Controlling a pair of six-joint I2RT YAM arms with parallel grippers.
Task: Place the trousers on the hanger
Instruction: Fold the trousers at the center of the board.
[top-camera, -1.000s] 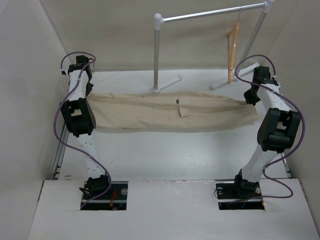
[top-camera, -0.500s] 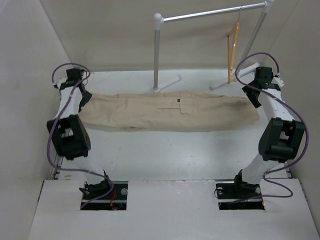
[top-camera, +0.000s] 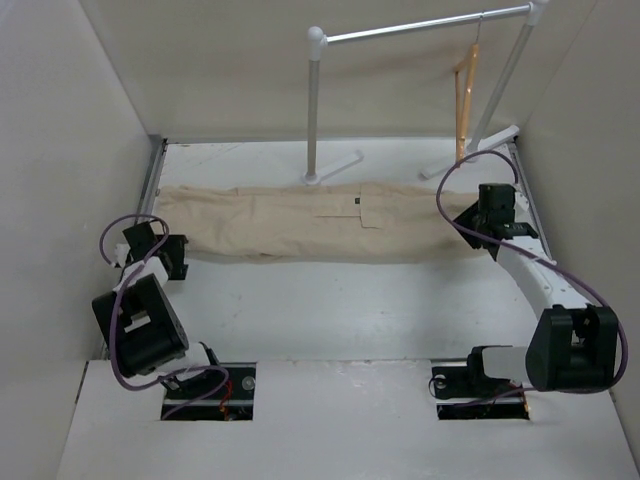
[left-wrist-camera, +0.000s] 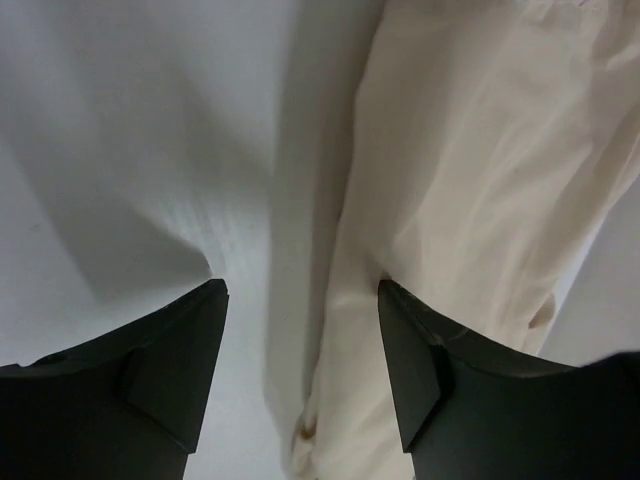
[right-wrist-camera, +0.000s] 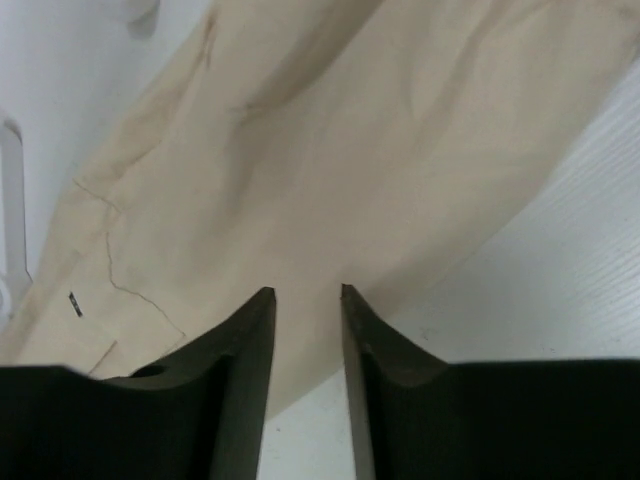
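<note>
The beige trousers (top-camera: 300, 220) lie flat and stretched left to right across the far half of the table. The wooden hanger (top-camera: 462, 100) hangs by its hook from the white rail at the back right. My left gripper (top-camera: 168, 257) is low at the trousers' near left end, open, with nothing between its fingers; in the left wrist view the cloth (left-wrist-camera: 480, 150) lies under and beyond the right finger (left-wrist-camera: 420, 350). My right gripper (top-camera: 480, 222) hovers over the trousers' right end (right-wrist-camera: 330, 150), its jaws a narrow gap apart and holding nothing.
A white garment rail (top-camera: 420, 28) spans the back, its left post (top-camera: 313, 110) and feet (top-camera: 335, 165) standing just behind the trousers. White walls close in the table on the left, right and back.
Both grippers have let go of the trousers' ends, and the cloth has dropped flat onto the table. Both arms have pulled back toward the near side, the left one furthest.
</note>
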